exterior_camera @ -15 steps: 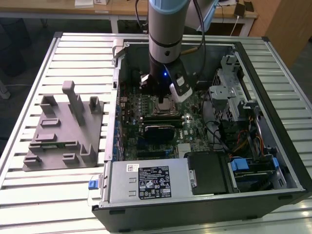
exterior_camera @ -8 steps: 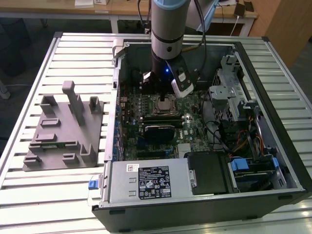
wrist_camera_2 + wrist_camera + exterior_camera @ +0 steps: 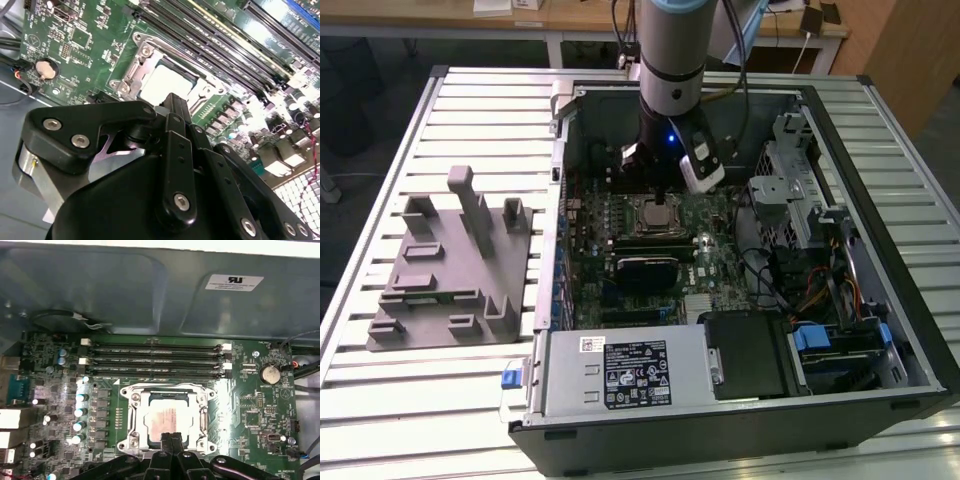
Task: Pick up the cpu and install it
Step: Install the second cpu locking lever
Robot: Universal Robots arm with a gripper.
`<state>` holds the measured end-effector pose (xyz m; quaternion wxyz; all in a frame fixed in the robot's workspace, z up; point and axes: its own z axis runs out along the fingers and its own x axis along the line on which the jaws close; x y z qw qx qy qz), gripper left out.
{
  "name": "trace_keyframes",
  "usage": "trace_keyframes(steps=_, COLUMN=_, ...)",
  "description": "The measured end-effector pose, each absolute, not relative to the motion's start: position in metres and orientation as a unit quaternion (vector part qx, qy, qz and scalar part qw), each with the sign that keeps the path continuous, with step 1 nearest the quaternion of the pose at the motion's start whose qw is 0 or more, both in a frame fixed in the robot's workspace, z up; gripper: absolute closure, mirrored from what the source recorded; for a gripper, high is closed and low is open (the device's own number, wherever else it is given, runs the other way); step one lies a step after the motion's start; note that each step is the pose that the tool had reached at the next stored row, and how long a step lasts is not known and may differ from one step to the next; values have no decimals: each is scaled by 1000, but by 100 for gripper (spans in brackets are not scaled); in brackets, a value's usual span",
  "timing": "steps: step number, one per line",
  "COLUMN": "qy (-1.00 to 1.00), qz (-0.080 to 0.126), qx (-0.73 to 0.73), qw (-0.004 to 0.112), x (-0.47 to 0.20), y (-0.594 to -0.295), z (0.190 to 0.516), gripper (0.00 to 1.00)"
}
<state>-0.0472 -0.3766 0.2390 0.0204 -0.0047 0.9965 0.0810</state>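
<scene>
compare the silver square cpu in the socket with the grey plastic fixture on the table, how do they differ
The small flat silver square cpu lies low inside its metal socket frame on the green motherboard, within the open computer case; the grey plastic fixture sits outside the case on the slatted table, toward the exterior view's left. The cpu is flat and shiny; the fixture is far larger, matte, with upright posts. The gripper hovers just over the cpu, well away from the fixture. Both lie level.

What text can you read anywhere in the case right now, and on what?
No text can be read.
White sticker on the case wall: print too small to read.
Black label on the power supply: too small.
Motherboard markings: too small.
</scene>
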Motion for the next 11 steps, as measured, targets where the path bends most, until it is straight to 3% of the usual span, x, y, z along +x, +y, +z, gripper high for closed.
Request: trace_keyframes(steps=11, qy=998, qz=66, qx=-4, qw=20, x=-39, y=-365, z=238, gripper=89)
